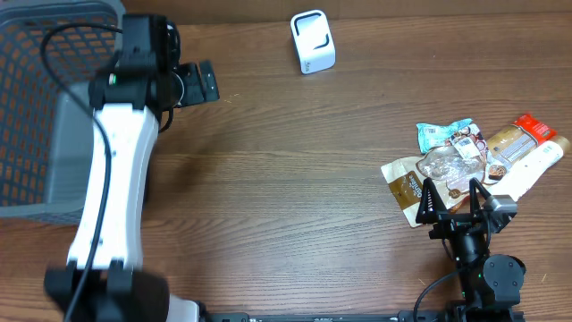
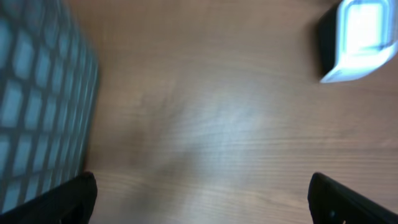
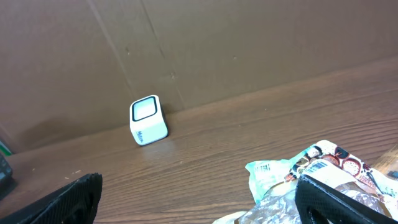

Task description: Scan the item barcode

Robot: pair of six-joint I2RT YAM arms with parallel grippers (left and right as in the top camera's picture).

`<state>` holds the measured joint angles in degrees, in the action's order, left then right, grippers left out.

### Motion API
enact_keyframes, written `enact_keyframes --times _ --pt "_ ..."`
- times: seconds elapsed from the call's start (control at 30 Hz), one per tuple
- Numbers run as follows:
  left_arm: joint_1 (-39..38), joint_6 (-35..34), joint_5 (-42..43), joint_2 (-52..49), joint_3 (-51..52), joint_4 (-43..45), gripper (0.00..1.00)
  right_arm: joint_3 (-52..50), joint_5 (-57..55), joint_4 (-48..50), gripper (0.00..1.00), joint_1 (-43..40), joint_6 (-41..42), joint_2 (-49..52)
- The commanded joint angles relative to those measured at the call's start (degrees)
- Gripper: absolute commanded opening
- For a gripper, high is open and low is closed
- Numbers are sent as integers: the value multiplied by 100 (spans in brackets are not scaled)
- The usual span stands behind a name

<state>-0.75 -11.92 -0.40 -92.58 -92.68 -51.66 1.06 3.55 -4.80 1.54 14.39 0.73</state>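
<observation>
The wooden surface (image 1: 295, 179) carries everything. A grey mesh basket (image 1: 36, 107) stands far left of the white scanner (image 1: 313, 41), at the surface's edge. The left gripper (image 2: 200, 183) hovers between basket and scanner, its fingers spread wide and empty. A pile of snack packets (image 1: 474, 156) lies well right of the scanner, nearer the robot. The right gripper (image 1: 453, 195) is at the pile's near edge, fingers spread wide over a brown packet, clamping nothing.
</observation>
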Motion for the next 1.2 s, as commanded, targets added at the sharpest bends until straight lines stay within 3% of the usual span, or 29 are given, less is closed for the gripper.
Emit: enact_keyframes --times 0.0,0.33,0.5,0.8,0.97,1.17 --pt "9 319 262 911 1003 774 99 -59 -72 17 100 33 20 -35" --pt "9 750 468 3558 5191 4872 100 -59 -72 17 100 33 22 -35" --pt "9 887 435 4957 7079 6391 100 -59 -72 17 100 33 20 -35" --pt "9 1401 426 6806 8762 6693 100 -59 -72 17 100 33 20 -35" --pt "9 1456 431 7316 9152 6679 100 -59 -72 17 100 33 22 -35" --pt "9 1453 448 7893 9241 5897 100 -59 -72 17 100 33 20 -35"
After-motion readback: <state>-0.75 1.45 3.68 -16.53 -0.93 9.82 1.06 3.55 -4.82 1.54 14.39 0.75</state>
